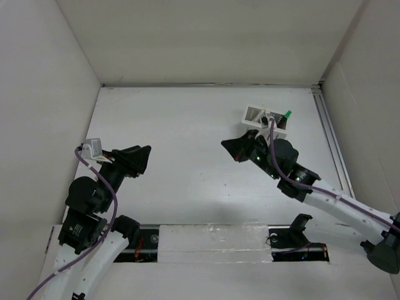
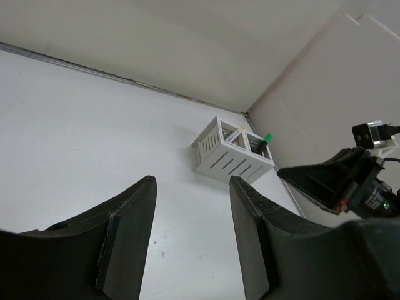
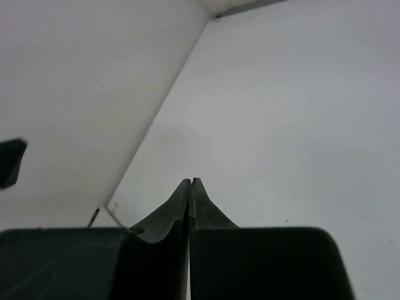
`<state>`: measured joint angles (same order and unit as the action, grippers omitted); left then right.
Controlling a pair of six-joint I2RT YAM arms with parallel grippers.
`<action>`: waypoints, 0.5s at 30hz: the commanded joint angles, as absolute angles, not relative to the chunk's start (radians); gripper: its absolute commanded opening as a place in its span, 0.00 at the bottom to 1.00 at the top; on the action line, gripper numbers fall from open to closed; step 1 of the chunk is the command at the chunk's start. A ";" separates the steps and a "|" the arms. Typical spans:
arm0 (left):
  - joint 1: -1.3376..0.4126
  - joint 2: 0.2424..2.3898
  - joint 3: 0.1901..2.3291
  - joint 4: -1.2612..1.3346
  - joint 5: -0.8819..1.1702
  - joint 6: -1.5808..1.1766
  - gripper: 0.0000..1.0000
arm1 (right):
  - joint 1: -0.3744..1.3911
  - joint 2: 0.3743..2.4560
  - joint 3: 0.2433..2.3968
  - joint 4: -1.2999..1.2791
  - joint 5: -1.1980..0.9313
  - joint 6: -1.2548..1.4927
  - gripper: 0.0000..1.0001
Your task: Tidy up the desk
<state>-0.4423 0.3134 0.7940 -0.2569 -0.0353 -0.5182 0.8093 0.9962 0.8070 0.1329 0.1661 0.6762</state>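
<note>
The desk [image 1: 187, 131] is a large white tabletop, walled on three sides. A small white slotted box [image 1: 262, 117] stands at its back right, with a green-capped pen [image 1: 287, 114] upright in it. The left wrist view shows the box [image 2: 232, 152] and the pen [image 2: 267, 137] too. My left gripper [image 1: 145, 160] is open and empty, hovering over the desk's left part [image 2: 190, 187]. My right gripper [image 1: 225, 145] is shut and empty, just in front of the box and pointing left [image 3: 190, 181].
A metal rail [image 1: 332, 144] runs along the desk's right edge. White walls stand at the left [image 1: 44, 94], back and right. My right arm [image 2: 350, 181] shows at the right of the left wrist view.
</note>
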 commanded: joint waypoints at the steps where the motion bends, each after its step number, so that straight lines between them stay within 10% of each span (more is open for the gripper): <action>1: -0.437 0.324 0.787 -0.189 0.024 -0.497 0.47 | 0.868 0.867 0.747 0.149 0.012 0.632 0.00; 15: -0.437 0.365 0.785 -0.181 0.031 -0.471 0.50 | 0.902 0.460 0.535 0.091 0.069 0.587 0.12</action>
<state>-0.4423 0.3508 0.7914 -0.2276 0.0189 -0.4938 0.8978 0.4522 0.5526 0.0517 0.0525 0.6010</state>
